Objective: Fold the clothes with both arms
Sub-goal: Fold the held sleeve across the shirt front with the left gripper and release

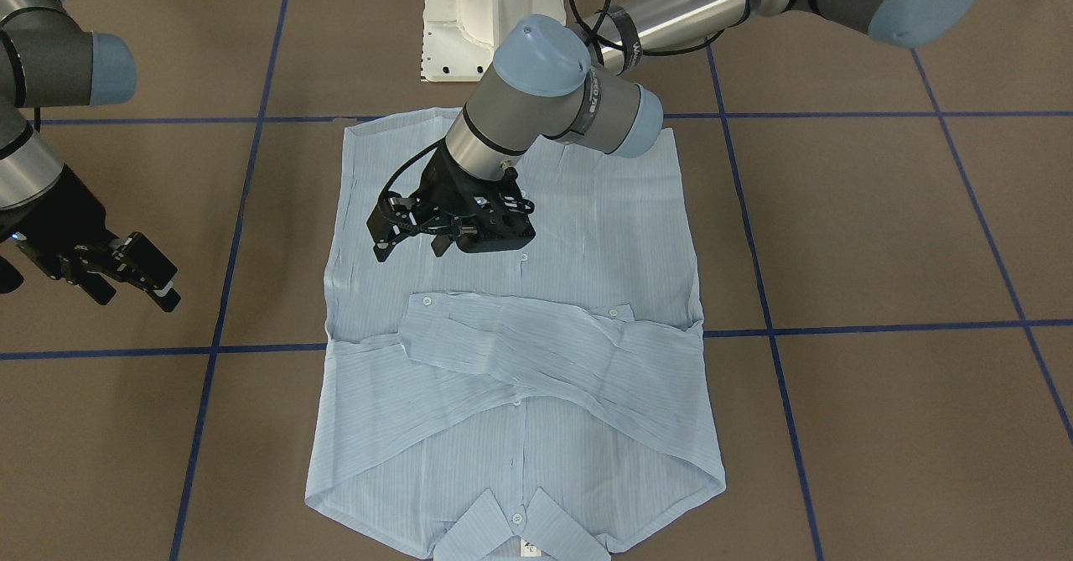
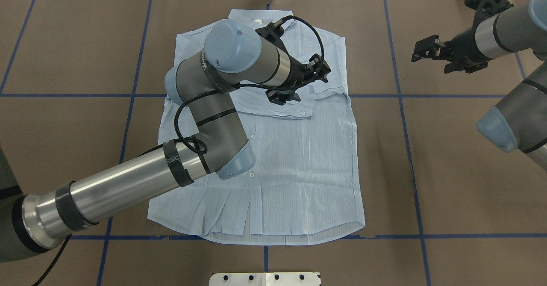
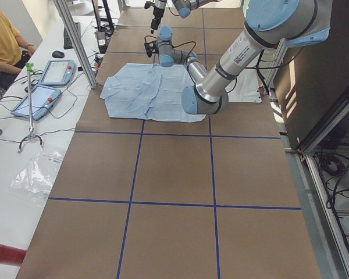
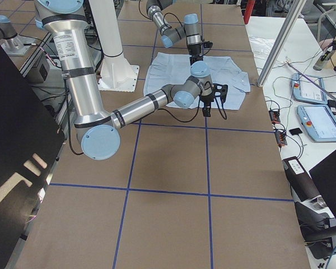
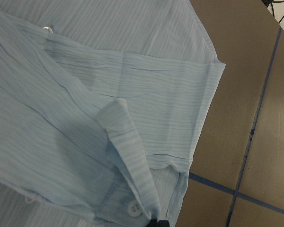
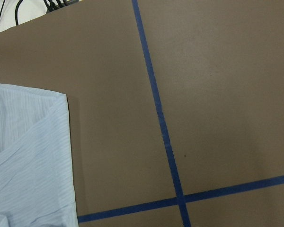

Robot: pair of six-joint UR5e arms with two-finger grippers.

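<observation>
In the front-facing view, the left gripper hangs with its fingers spread wide and empty, and the shirt lies flat directly beneath them. The right gripper, also spread and empty, is well clear of the shirt. In the overhead view, a folded sleeve lies under the left fingers.

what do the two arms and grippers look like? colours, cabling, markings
Both arms have silver-grey tubes, dark-grey joints and light-blue round caps. The left arm has black bands, one with white lettering, and a black cable looped along to its wrist. The right arm has the same colours. The left gripper and right gripper are black and two-fingered, with exposed linkages.
</observation>
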